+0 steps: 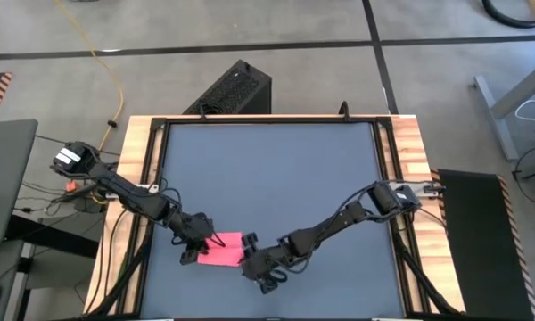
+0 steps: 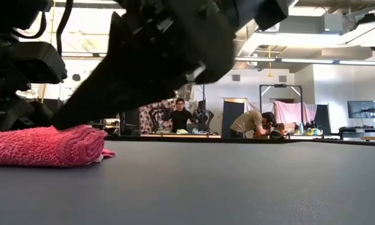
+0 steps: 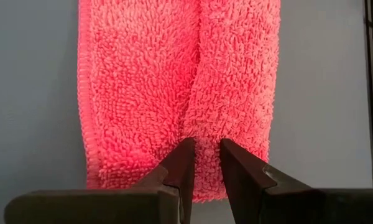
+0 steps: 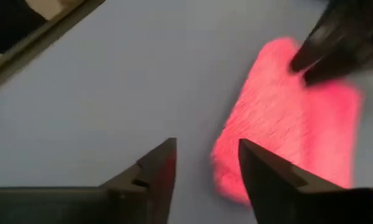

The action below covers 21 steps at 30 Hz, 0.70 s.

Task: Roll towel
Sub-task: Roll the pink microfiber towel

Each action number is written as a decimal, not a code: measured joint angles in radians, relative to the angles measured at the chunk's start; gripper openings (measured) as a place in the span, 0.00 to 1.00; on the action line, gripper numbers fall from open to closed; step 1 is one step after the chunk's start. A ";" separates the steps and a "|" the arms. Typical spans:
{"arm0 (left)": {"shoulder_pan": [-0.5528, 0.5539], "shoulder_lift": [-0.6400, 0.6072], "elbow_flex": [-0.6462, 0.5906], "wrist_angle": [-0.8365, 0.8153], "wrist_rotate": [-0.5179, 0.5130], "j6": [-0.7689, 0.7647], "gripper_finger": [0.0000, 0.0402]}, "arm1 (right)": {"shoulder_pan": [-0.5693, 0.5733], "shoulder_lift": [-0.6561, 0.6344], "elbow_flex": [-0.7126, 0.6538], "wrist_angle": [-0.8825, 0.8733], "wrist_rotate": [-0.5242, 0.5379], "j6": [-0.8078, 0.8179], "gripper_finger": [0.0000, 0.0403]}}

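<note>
The pink towel [image 1: 225, 251] lies folded in a thick flat bundle on the dark grey tabletop [image 1: 276, 169] near its near edge. It also shows in the low view [image 2: 44, 147]. My left gripper [image 1: 199, 242] is at the towel's left end, shut on it [image 3: 205, 163]. My right gripper [image 1: 253, 260] is at the towel's right end, open [image 4: 206, 171], with the towel's near corner [image 4: 236, 180] just past one fingertip. The left gripper shows beyond the towel as a dark blur [image 4: 342, 43] in the right wrist view. My left gripper pinches a raised lengthwise fold at the towel's left end [image 3: 205, 134] between its two fingers [image 3: 181, 165]. The fingers come from the table's left, slanting down, along the fold. The towel lies flat on the table. My right gripper: one dark finger [image 2: 94, 103] slants down onto the towel's top, but I cannot tell whether it touches.
A black box [image 1: 236, 89] stands beyond the table's far edge. Wooden rails [image 1: 135, 178] run along both table sides. People [image 2: 181, 115] sit in the room far behind the table. Bare tabletop stretches toward the far edge and the right.
</note>
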<state>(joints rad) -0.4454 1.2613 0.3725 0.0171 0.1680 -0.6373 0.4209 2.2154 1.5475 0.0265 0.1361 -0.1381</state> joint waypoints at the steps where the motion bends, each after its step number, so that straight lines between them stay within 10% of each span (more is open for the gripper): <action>1: 0.000 0.000 0.000 -0.001 0.000 0.000 0.17 | 0.005 0.000 0.000 0.015 0.024 -0.044 0.52; 21: 0.000 -0.001 0.000 -0.003 0.003 0.003 0.17 | 0.022 0.080 0.003 0.133 0.256 -0.275 0.54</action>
<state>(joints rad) -0.4450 1.2606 0.3725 0.0139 0.1711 -0.6347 0.4424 2.2959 1.5506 0.1598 0.3923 -0.4128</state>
